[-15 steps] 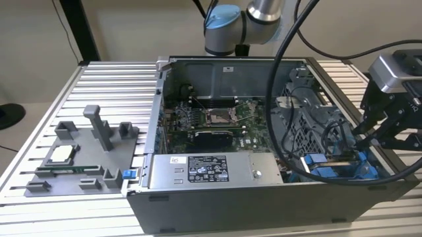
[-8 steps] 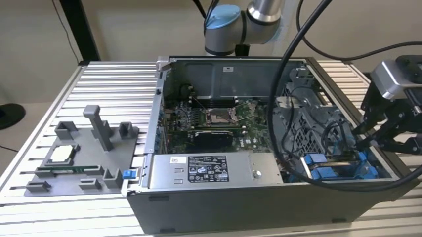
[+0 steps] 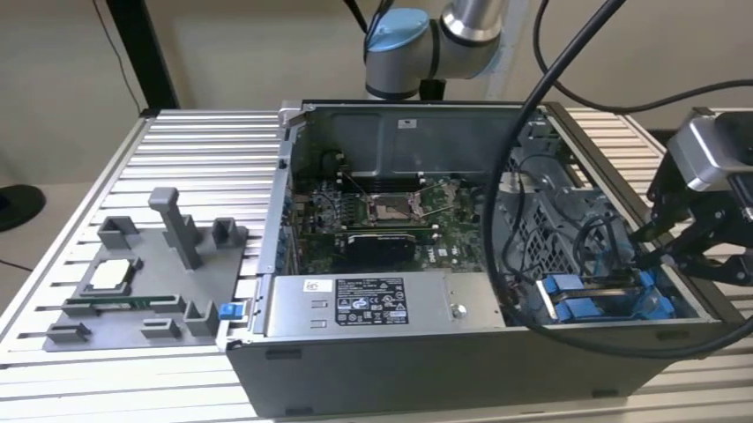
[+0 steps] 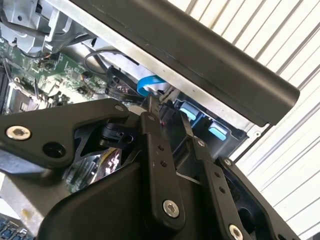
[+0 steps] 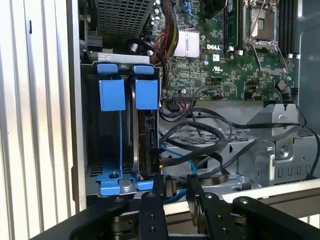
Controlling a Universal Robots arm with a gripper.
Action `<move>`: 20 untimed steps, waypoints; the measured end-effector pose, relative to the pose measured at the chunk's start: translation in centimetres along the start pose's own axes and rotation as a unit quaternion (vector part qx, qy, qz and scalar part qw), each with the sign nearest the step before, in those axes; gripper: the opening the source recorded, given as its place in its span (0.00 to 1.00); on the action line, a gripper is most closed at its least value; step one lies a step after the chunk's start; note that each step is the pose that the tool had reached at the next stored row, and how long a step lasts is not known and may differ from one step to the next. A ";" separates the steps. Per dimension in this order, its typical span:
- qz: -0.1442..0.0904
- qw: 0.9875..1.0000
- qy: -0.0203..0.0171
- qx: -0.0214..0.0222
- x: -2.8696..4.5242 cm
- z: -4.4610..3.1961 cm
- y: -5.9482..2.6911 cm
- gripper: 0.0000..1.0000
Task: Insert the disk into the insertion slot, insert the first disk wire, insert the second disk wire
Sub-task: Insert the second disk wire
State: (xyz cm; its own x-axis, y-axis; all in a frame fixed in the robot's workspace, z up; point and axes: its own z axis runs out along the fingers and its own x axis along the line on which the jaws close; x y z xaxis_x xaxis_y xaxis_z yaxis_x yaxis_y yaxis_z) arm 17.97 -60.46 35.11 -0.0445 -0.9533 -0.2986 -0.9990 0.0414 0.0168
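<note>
Black cables [image 5: 200, 129] were seen tangled with a thin blue cable [image 5: 186, 159] just beside the insertion slot [image 5: 119, 58], grey sheet metal lined with glossy blue rails, and there the disk [image 5: 148, 131] was seated on edge. The gripper [image 5: 174, 179] was held near the disk's end, its black fingers [image 5: 156, 184] open, holding nothing.

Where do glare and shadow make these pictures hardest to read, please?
In the first wrist view, the insertion slot lies in shadow while the heatsink glares; in the second wrist view, the slatted table is very bright; the exterior view is evenly lit.
</note>
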 end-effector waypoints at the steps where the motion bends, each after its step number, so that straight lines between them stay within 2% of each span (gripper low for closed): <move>1: 0.000 1.000 -0.003 0.000 0.08 0.04 -0.02 1.00; 2: 0.000 1.000 -0.006 0.000 0.18 0.07 -0.03 1.00; 4: 0.000 1.000 -0.009 0.000 0.45 0.05 -0.07 1.00; 15: 0.000 1.000 -0.015 -0.001 0.75 0.50 -0.09 1.00; 16: 0.000 1.000 -0.016 -0.001 0.75 0.51 -0.09 0.00; 20: 0.000 1.000 -0.021 -0.001 0.76 0.55 -0.09 0.00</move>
State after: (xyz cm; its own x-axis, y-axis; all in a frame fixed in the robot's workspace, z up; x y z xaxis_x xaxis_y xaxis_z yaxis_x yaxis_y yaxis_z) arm 18.02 -61.03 34.36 -0.0442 -0.9400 -0.3383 -0.9990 0.0406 0.0177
